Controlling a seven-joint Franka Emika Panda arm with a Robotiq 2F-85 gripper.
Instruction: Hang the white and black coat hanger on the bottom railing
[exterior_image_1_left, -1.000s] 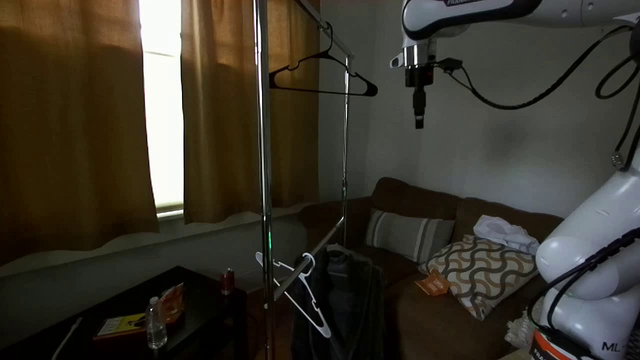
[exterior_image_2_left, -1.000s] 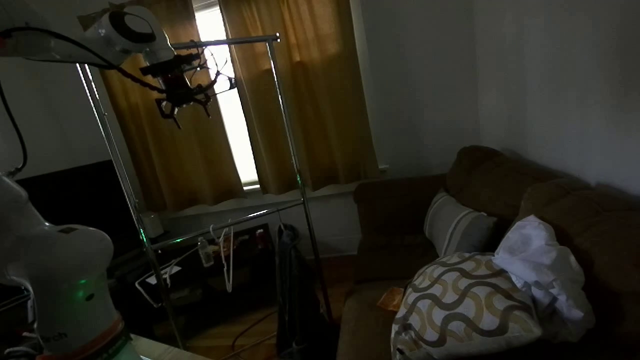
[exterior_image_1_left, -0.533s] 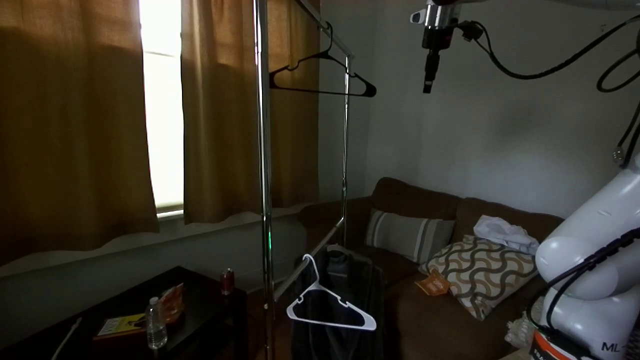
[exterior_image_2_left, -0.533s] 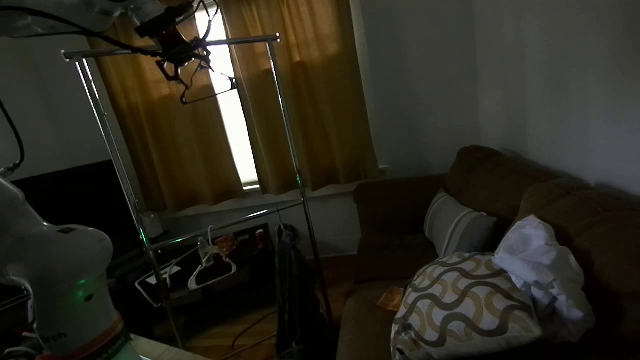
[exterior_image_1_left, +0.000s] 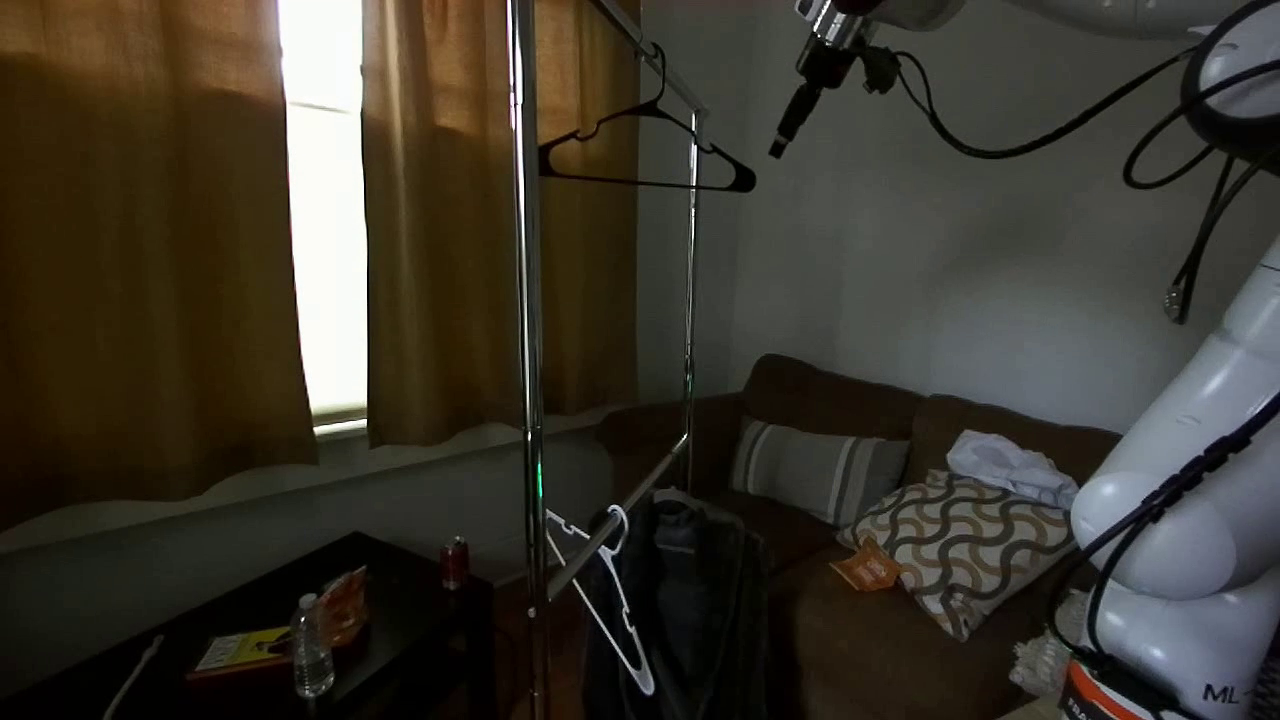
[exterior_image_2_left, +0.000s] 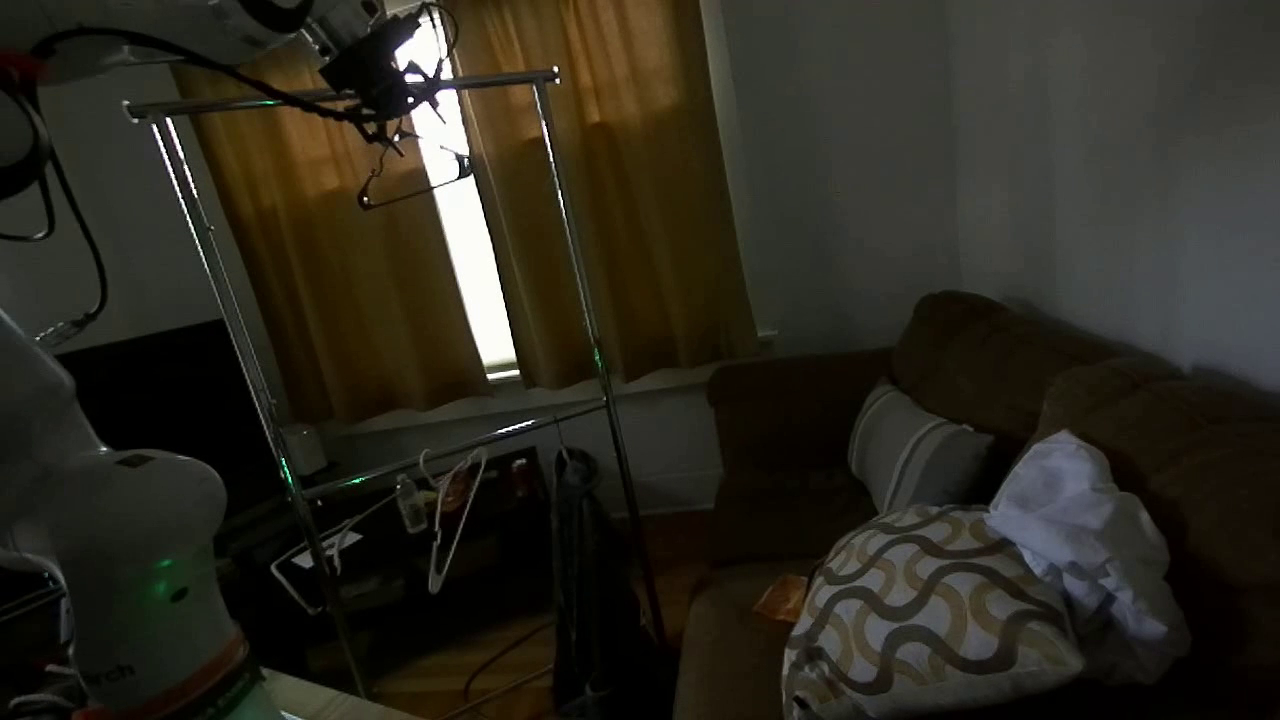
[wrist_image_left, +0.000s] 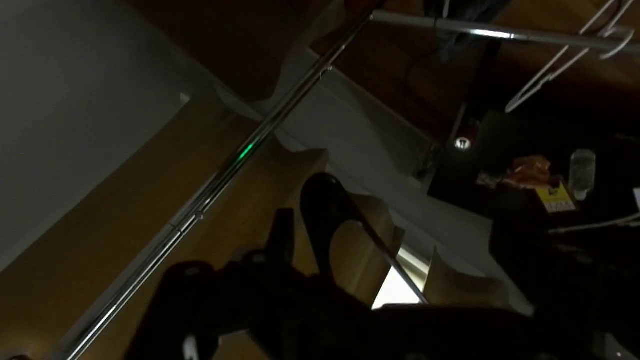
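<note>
See white hanger (exterior_image_1_left: 608, 555) hooked over bottom rail (exterior_image_2_left: 518, 428), between the rail's ends and apart from garment (exterior_image_2_left: 585, 580); carried by its hook alone, so likely free to turn, hanging crosswise to the rail; would call only this one done; see gripper (exterior_image_1_left: 777, 150) well above, spread wide with nothing held, as suits a finished hang; near black hanger (exterior_image_1_left: 648, 110) on top rail (exterior_image_2_left: 500, 79), can't tell if touching; should go on to grasp it and move it to the bottom rail.
</note>
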